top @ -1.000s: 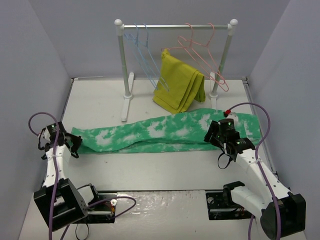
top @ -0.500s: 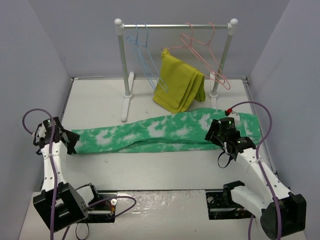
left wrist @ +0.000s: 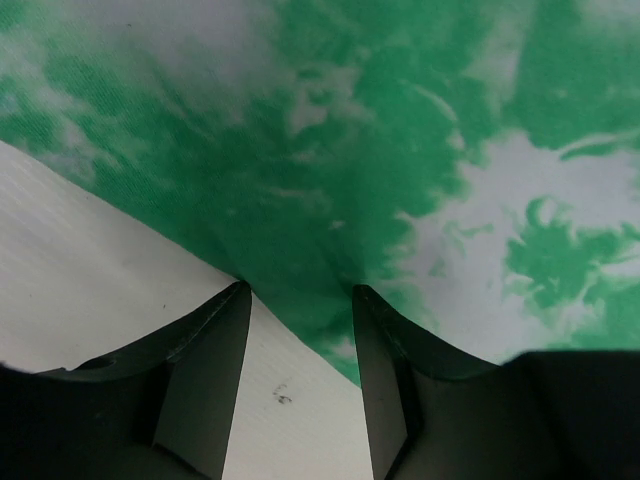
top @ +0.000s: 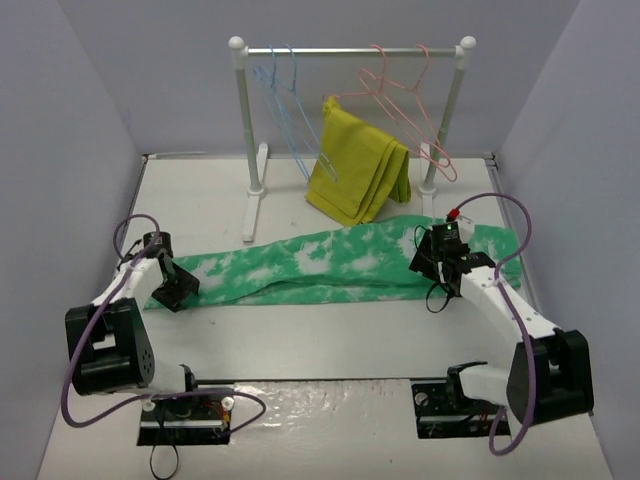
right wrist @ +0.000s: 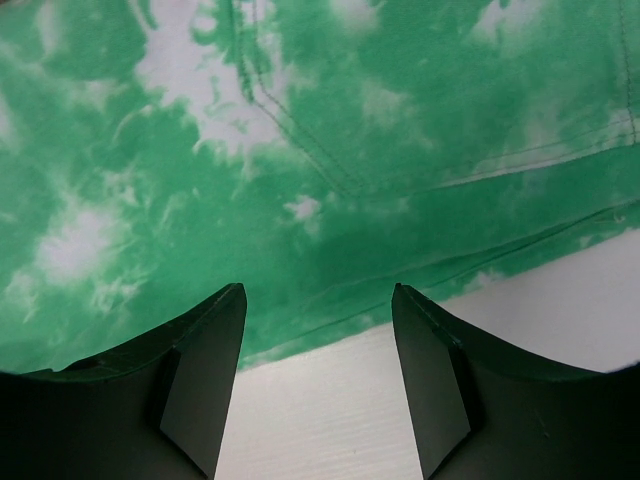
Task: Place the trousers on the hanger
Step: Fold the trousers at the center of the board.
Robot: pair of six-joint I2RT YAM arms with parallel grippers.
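The white table (top: 330, 335) carries the long green cloth trousers mottled with white blotches (top: 330, 262). They lie flat in a band across its middle from 9 o'clock to 3 o'clock, well apart from the thin light-blue wire hanger with a hook top (top: 296, 130). That hanger hangs on the white tube rack (top: 350, 52) at 12 o'clock, beside a draped mustard-yellow folded garment (top: 360, 175). The step in hand looks like taking hold of the two ends of the trousers. The black left gripper (top: 178, 290) sits at the 9 o'clock end, released and empty, its tips just at the cloth's near edge. The black right gripper (top: 432, 262) stands over the 3 o'clock end, where seams cross the cloth, likewise released and holding nothing. To do this well, each gripper should probably work one finger under the edge and bite well into the cloth, not at the very rim. Both should then lift together so the long cloth neither drags nor twists. Bringing the ends toward each other would shorten it before it goes over the hanger's bar. Counted: one table, one pair of trousers, one rack, one yellow garment, two arms with a gripper each, and two light-blue hangers. There appear to be two pink wire hangers (top: 410, 105) at 1 o'clock, as far as their crossed wires let me tell.
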